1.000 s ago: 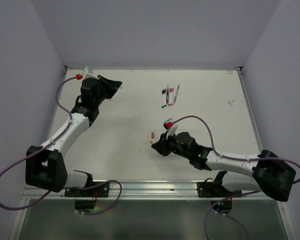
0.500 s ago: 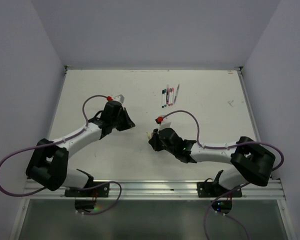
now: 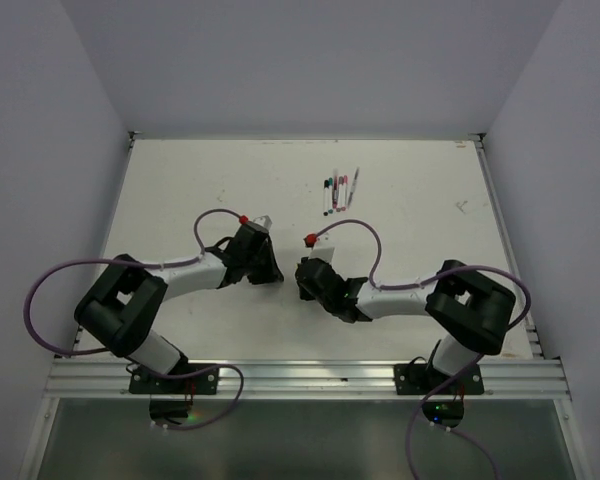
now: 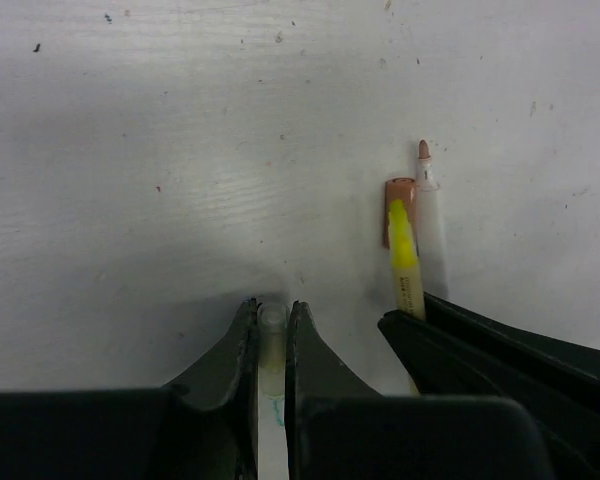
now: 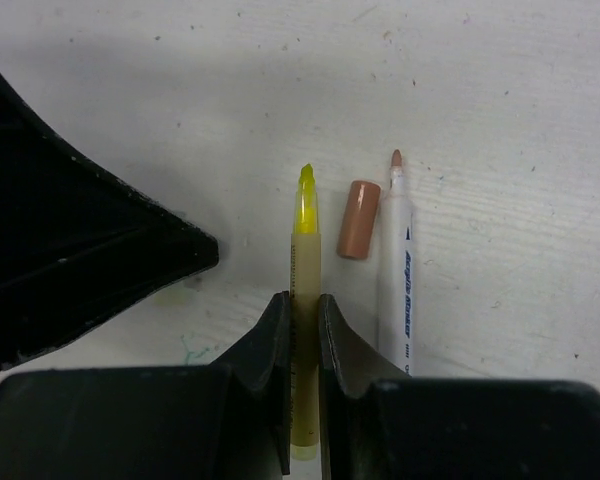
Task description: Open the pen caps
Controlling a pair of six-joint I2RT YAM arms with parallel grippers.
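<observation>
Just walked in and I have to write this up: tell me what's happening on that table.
Two robot arms face each other over the table. The right claw is shut on a yellow pen whose tip is bare. The left claw, just beside it, is shut on a short pale piece, apparently that pen's cap. A brown cap and its uncapped pen lie next to them; more pens wait further back.

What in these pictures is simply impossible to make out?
Left wrist view: most of the pale translucent plastic cap, squeezed inside the shut left end effector.
Right wrist view: the gripped sides of the yellow-tipped plastic pen, covered by the shut right end effector.
Top view: both grips, hidden under the wrists.
Top view: the far row of thin white pens, too small to count or tell capped from uncapped.
</observation>
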